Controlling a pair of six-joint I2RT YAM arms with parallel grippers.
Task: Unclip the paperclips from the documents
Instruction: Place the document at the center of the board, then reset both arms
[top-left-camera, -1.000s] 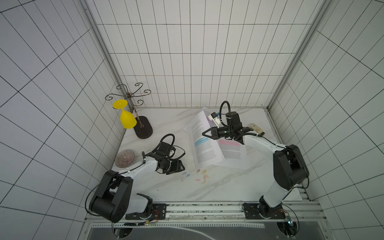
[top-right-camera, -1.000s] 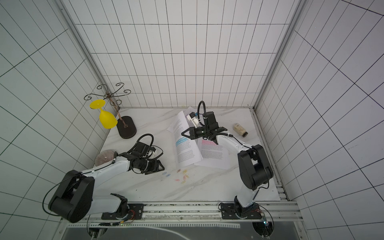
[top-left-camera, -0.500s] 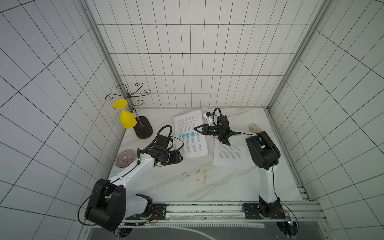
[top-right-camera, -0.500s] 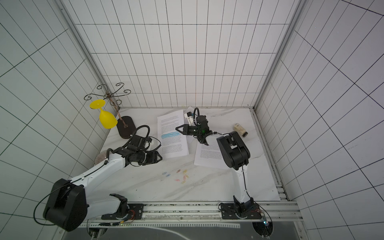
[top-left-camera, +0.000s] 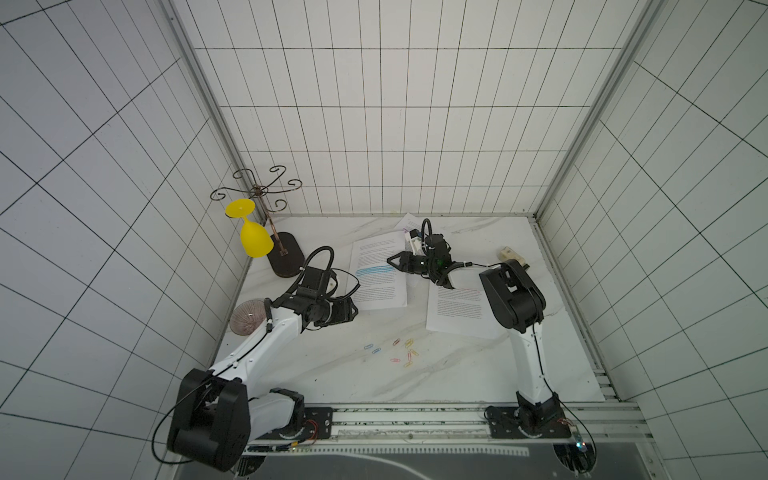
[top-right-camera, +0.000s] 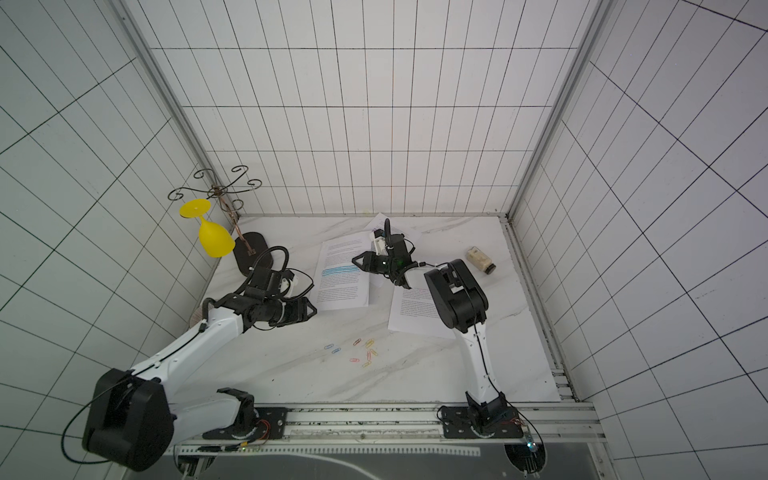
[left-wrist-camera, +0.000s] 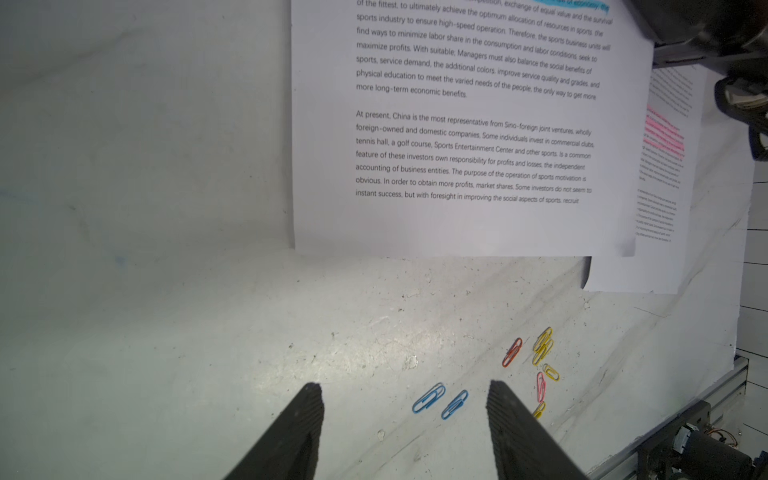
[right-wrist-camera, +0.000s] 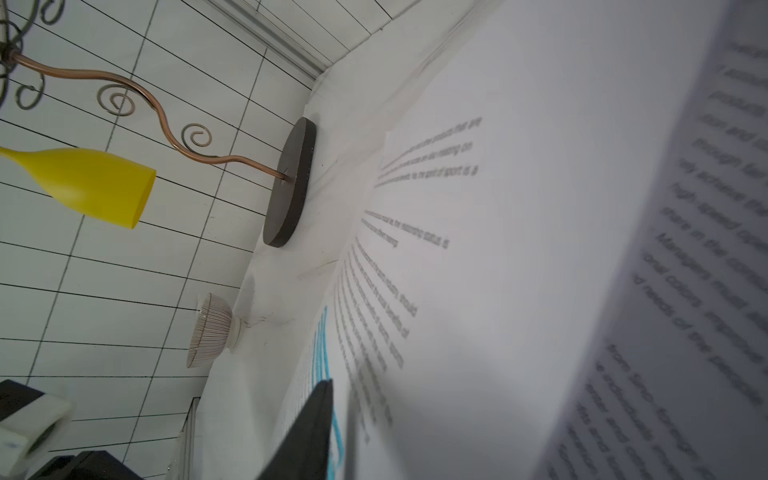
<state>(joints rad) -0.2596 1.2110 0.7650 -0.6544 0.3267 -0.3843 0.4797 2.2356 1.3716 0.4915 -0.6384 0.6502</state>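
Paperclips (top-left-camera: 398, 343) lie loose on the bench (top-left-camera: 332, 374) and none shows on the documents (top-left-camera: 378, 286), so little seems left; the left hand (left-wrist-camera: 404, 386) is apart and empty, and the right hand's (top-left-camera: 394, 262) state cannot be told.

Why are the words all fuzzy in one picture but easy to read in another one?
Right wrist view: the blue-banded document is very close to the lens, so its nearest print smears and goes grey with shadow. Left wrist view: that document reads sharp, with a bright glare patch on the table. Both top views: sharp, but the paperclips look tiny.
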